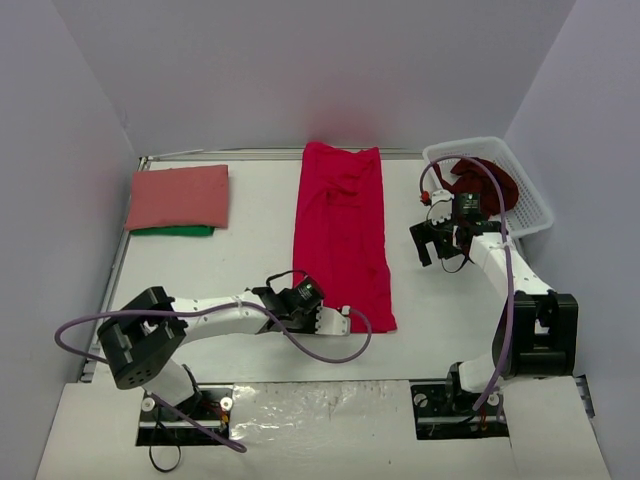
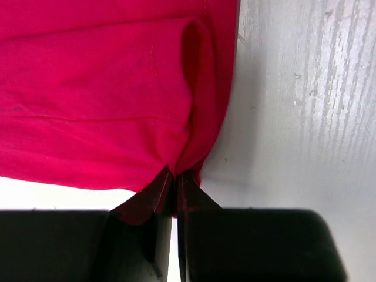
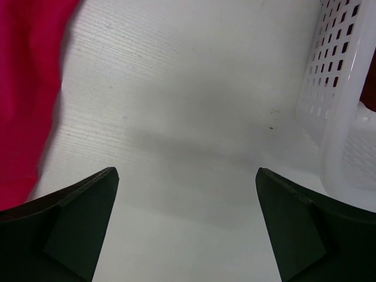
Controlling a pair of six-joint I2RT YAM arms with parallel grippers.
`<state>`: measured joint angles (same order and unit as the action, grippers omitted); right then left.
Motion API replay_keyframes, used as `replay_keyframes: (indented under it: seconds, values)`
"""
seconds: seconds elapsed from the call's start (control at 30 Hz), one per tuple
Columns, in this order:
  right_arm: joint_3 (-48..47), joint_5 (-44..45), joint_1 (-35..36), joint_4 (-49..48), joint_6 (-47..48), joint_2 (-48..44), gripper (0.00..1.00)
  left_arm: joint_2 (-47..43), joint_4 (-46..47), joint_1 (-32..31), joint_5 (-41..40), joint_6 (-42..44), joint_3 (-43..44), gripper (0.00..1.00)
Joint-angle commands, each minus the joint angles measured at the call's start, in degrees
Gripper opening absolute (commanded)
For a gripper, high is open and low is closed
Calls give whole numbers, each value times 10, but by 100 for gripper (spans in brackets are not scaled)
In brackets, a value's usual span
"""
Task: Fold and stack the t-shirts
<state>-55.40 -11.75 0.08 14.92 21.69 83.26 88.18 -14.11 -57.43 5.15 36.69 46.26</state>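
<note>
Crimson t-shirt [image 1: 340, 230], long strip mid-frame on the bench [image 1: 250, 250] — lower corner clamped in left pincer [image 2: 175, 183]. Upper left, folded salmon t-shirt [image 1: 180, 195]; upper right, maroon t-shirt [image 1: 488, 182] in white basket [image 1: 536, 200]. Just beside the basket, right pincer [image 3: 188, 226] apart.

The surface [image 1: 250, 260] bears a crimson t-shirt [image 1: 340, 230] down its middle, a salmon t-shirt [image 1: 180, 196] on green cloth [image 1: 175, 231] far-left, a basket [image 1: 530, 212] far-right.

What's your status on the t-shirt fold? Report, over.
Left tool shut on crimson t-shirt, near hem. Right tool open, empty, between shirt and white basket. Nothing blocking the fold.
</note>
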Motion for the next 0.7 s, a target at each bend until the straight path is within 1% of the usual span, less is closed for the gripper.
replay_keyframes:
  seconds: [0.0, 0.07, 0.13, 0.17, 0.2, 0.27, 0.3, 0.37, 0.4, 0.43, 0.47, 0.53, 0.57, 0.63, 0.67]
  values:
    - [5, 6, 2, 2, -4, -10, 100, -21, -41, -1, 14, -7, 15, 2]
    - [-1, -14, 2, 12, 2, -20, 99, -44, -56, 9, 35, -5, 21, 2]
    - [3, -64, 2, 20, 16, -51, 97, -60, -85, 27, 67, -3, 37, 2]
    - [9, -86, 3, 20, 27, -67, 97, -73, -95, 50, 104, -3, 46, 2]
    - [18, -125, 6, 19, 65, -102, 100, -78, -105, 66, 126, -5, 54, 2]
    - [52, -146, 13, 10, 99, -152, 100, -81, -143, 108, 185, -3, 80, 2]
    - [65, -165, 14, 7, 136, -167, 100, -79, -166, 119, 198, -4, 87, 2]
    - [89, -180, 27, 8, 166, -201, 100, -72, -187, 139, 228, 6, 98, 2]
    - [95, -194, 32, 21, 185, -214, 100, -69, -190, 158, 238, 9, 97, 2]
    - [107, -238, 35, 36, 248, -225, 100, -61, -199, 164, 245, 15, 98, 2]
    - [112, -257, 44, 62, 277, -251, 100, -56, -202, 170, 251, 16, 101, 2]
    - [111, -285, 62, 96, 339, -260, 100, -44, -218, 178, 268, 22, 107, 2]
    - [95, -292, 71, 137, 352, -241, 100, -30, -223, 179, 270, 22, 115, 2]
    - [89, -315, 102, 157, 367, -226, 100, -13, -235, 183, 277, 25, 120, 2]
    - [90, -313, 135, 163, 364, -223, 99, -8, -237, 184, 282, 25, 123, 2]
